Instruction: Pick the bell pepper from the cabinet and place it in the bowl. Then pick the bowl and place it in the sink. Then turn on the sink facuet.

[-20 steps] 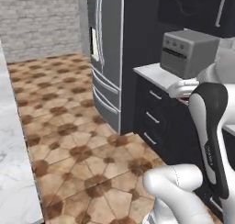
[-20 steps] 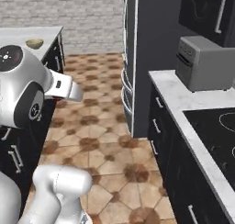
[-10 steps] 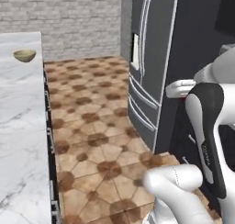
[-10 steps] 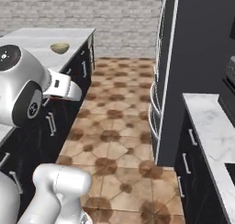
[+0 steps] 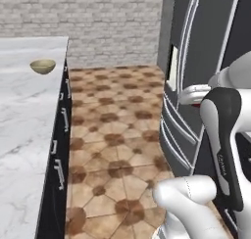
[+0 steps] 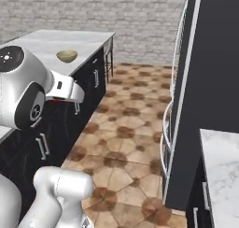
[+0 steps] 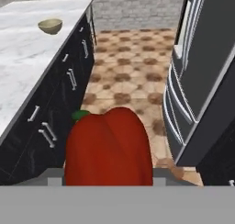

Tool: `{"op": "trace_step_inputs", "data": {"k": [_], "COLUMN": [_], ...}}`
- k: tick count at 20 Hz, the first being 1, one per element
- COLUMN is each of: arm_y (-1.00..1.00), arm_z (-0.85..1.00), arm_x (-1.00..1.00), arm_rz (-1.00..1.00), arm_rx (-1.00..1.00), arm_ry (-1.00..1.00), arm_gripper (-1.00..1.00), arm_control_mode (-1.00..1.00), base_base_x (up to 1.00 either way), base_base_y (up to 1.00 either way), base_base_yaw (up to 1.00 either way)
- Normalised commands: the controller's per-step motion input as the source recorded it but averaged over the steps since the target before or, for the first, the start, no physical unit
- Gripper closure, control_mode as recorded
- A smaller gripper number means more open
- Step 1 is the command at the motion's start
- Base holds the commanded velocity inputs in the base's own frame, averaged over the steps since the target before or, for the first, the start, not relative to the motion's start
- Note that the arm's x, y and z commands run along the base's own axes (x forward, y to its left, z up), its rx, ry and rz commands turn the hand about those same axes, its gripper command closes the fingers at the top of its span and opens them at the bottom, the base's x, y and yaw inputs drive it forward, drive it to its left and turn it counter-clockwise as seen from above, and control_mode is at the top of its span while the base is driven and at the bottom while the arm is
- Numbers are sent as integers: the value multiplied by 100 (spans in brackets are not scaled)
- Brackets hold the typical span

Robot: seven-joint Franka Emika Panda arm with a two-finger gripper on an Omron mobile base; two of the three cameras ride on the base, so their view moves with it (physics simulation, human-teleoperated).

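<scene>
The base is swinging away from the stove side towards the marble desk (image 5: 24, 115), bringing the tan bowl (image 5: 43, 66) into view at its far end; right of the bowl, the pincer (image 7: 109, 179) is clamping the red bell pepper (image 7: 109, 149), ready for delivery

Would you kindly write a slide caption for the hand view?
Red bell pepper held in the gripper, with the bowl waiting on the marble counter ahead.
</scene>
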Motion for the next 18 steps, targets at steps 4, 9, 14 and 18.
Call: {"op": "trace_step_inputs", "data": {"k": [4,9,14,18], "arm_y": [0,0,0,0], "arm_z": [0,0,0,0], "arm_x": [0,0,0,0], "arm_rz": [0,0,0,0], "arm_rx": [0,0,0,0], "arm_ry": [0,0,0,0], "arm_gripper": [100,100,100,100], "arm_control_mode": [100,100,100,100], "base_base_x": [100,100,100,100], "base_base_y": [-2,-8,-10,-13], "base_base_yaw": [6,4,4,4]}}
